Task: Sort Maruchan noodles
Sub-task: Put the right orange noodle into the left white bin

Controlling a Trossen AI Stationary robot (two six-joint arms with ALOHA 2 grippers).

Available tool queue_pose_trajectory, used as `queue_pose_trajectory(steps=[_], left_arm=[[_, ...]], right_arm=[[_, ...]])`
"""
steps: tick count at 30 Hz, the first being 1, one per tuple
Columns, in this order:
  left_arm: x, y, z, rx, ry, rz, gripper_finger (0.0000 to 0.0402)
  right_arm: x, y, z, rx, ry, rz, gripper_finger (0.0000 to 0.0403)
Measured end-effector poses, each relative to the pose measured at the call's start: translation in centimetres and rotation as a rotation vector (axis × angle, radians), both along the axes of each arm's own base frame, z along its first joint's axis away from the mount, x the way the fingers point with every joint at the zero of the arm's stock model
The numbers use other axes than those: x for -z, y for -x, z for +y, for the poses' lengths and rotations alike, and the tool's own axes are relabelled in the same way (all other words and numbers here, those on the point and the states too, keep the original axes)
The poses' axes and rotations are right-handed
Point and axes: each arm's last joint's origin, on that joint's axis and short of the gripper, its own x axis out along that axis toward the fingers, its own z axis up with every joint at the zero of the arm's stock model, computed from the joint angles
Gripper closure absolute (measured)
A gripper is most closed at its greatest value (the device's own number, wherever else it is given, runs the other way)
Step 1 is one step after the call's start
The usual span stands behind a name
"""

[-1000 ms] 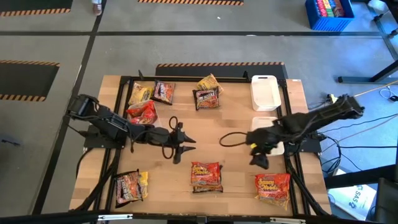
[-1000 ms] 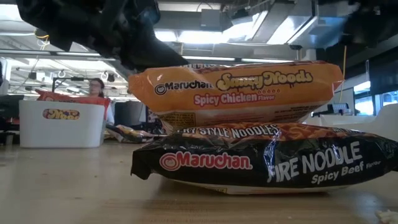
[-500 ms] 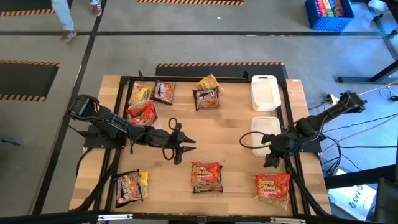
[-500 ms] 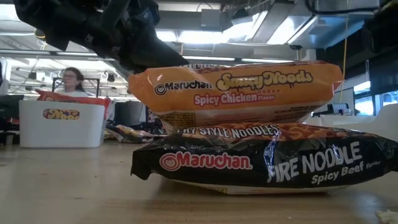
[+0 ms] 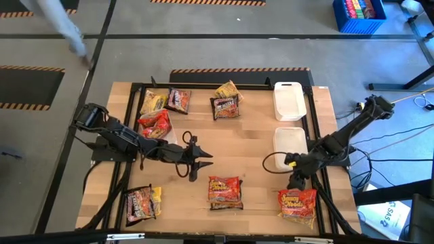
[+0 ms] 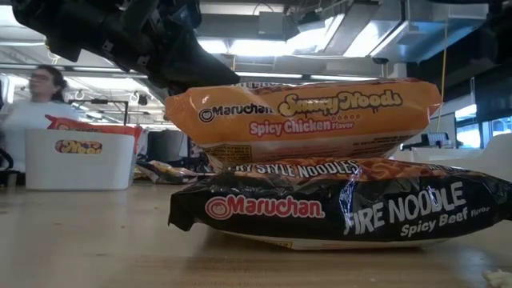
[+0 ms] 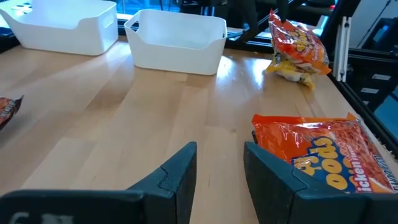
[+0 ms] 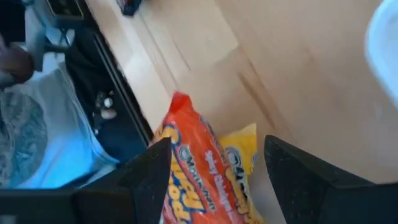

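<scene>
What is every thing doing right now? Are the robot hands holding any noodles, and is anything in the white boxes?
Left end effector: open, empty, over mid table.
Right end effector: open, empty, just above the front right packet.
Front right packet: on top of a yellow one, not held.
Front middle packets: stacked, orange on black.
Near white tray: looks empty.
Far white tray: looks empty.
Back packets: loose, unsorted.
</scene>
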Motion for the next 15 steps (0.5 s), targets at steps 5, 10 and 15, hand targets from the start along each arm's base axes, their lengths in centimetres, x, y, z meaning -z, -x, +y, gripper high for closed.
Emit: queue_pose_trajectory(steps=[5,10,15], left_arm=[[0.0,0.0,0.0,0.000,-0.001,0.002,0.0276],[0.0,0.0,0.0,0.001,-0.001,0.002,0.0276],[0.0,0.0,0.0,0.001,0.000,0.002,0.0276]], right_arm=[[0.8,-0.4,0.5,-0.034,-0.003,0.076,0.0166],[1.3,-0.9,1.1,-0.063,-0.034,0.131,0.0166],[2.1,-1.2,1.6,-0.095,-0.061,0.213,0.0166]])
